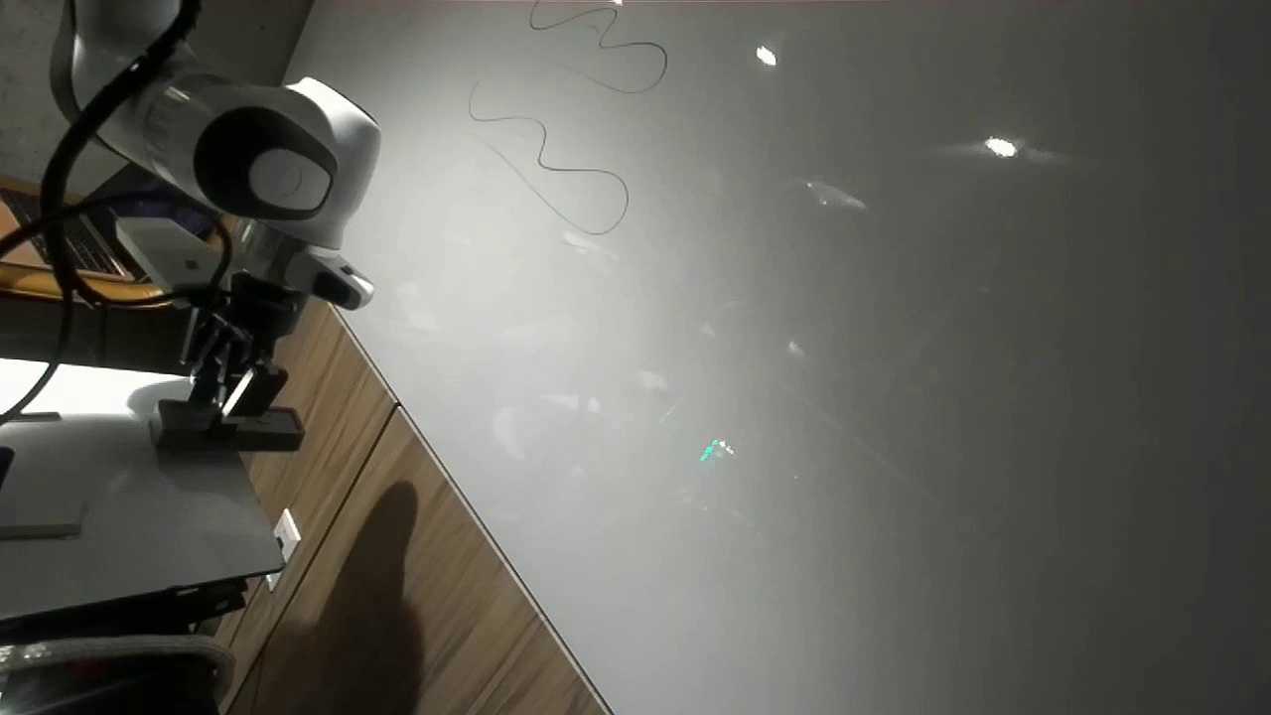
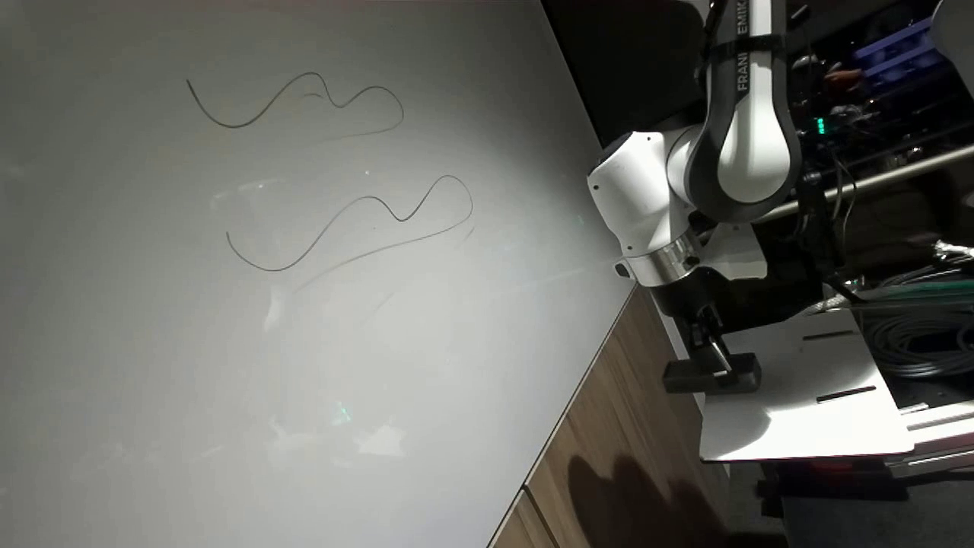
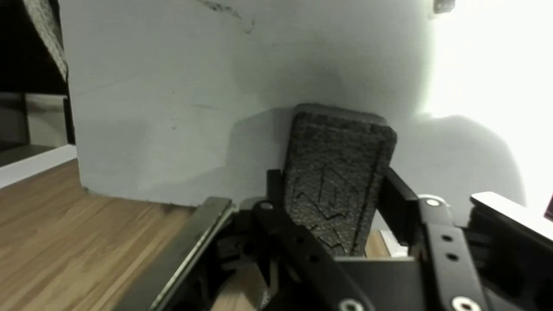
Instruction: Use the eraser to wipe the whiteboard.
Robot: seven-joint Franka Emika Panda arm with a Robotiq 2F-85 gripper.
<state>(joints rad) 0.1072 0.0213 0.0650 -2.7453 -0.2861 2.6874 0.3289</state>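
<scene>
My jaws: closed on the long sides of the eraser (image 3: 337, 172), gripping it.
Eraser: between my jaws, jutting past them at both ends, partly over the bench (image 3: 151, 86); whether it touches that, I cannot tell.
Whiteboard (image 1: 894, 348): beside my jaws, apart from them.
Marker lines (image 2: 274, 270): on the whiteboard, well apart from my jaws.

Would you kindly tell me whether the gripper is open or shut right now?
The gripper is shut on the eraser: in the wrist view, the fingers lie against both its long sides.
</scene>
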